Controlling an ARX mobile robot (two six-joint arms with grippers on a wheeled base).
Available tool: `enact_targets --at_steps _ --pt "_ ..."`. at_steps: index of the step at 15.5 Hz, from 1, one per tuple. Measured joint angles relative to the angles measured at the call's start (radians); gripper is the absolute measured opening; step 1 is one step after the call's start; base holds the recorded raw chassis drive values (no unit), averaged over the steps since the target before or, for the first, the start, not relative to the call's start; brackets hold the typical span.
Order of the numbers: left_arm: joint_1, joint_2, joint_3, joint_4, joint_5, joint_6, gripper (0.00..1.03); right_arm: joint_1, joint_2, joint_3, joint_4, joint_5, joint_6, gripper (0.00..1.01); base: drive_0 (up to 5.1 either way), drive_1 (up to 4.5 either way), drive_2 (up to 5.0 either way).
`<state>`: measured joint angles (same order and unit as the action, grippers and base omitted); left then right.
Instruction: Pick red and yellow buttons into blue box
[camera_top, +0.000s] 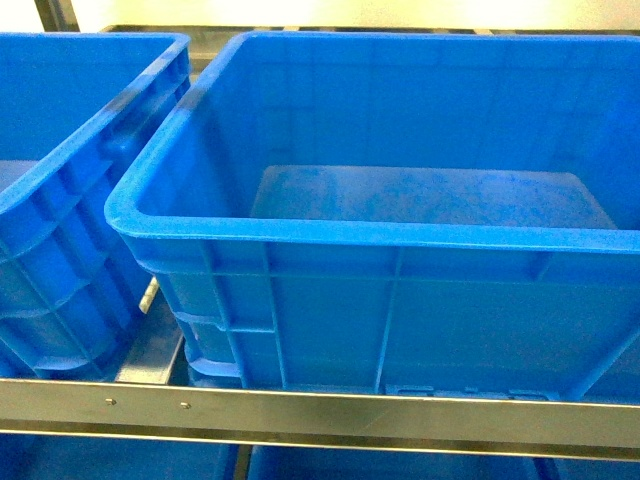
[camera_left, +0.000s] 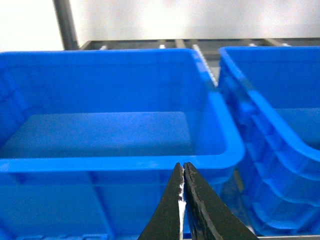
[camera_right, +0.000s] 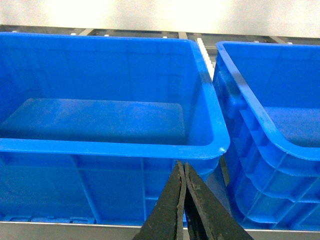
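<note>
The blue box (camera_top: 380, 235) is a deep blue crate with a thick rim and ribbed walls. It fills the middle of the head view, and its scuffed floor is bare. The red and yellow buttons are out of view in every frame. My left gripper (camera_left: 183, 165) is shut with nothing in it, its tips level with the front rim of a deep blue crate (camera_left: 100, 164). My right gripper (camera_right: 184, 164) is also shut and empty, just in front of the near right corner of a similar crate (camera_right: 100, 146). Neither gripper shows in the head view.
A second blue crate (camera_top: 70, 170) stands close on the left, with a narrow gap between the two. Each wrist view has a neighbouring crate at the right (camera_left: 260, 115) (camera_right: 250, 105). A metal shelf rail (camera_top: 320, 410) runs along the front, with more blue below it (camera_top: 120, 460).
</note>
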<state>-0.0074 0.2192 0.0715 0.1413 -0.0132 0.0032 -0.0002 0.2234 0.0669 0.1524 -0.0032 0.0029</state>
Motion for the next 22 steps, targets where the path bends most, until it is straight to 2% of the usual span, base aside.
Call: enact_targets --at_steps 1,2,3,4,16,17,18,19,22 --pt "0.016 -0.011 -0.006 -0.003 -0.005 -0.002 0.02 0.000 -0.013 -0.008 -0.004 0.001 0.000 0.02 0.0 0.00 0.0" --pt "0.003 -0.033 -0.014 -0.011 0.014 -0.001 0.02 0.000 -0.032 -0.015 -0.014 0.001 0.000 0.02 0.0 0.00 0.0" --pt "0.005 -0.133 -0.023 -0.145 0.014 -0.001 0.02 0.000 -0.092 -0.014 -0.102 0.001 0.000 0.02 0.0 0.00 0.0" --pt "0.006 -0.187 -0.035 -0.153 0.012 -0.001 0.02 0.000 -0.183 -0.033 -0.166 0.001 0.000 0.02 0.0 0.00 0.0" --pt "0.006 -0.209 -0.057 -0.145 0.013 -0.001 0.02 0.000 -0.220 -0.052 -0.157 0.003 0.000 0.02 0.0 0.00 0.0" --pt "0.006 -0.209 -0.057 -0.145 0.013 -0.002 0.03 0.000 -0.220 -0.052 -0.157 0.003 -0.001 0.11 0.0 0.00 0.0" --pt "0.006 -0.209 -0.057 -0.145 0.013 -0.002 0.16 0.000 -0.220 -0.052 -0.157 0.003 -0.001 0.22 0.0 0.00 0.0" --pt "0.006 -0.209 -0.057 -0.145 0.013 -0.002 0.30 0.000 -0.220 -0.052 -0.157 0.003 -0.001 0.38 0.0 0.00 0.0" --pt "0.006 -0.209 -0.057 -0.145 0.013 -0.002 0.65 0.000 -0.220 -0.052 -0.156 0.003 -0.001 0.72 0.0 0.00 0.0"
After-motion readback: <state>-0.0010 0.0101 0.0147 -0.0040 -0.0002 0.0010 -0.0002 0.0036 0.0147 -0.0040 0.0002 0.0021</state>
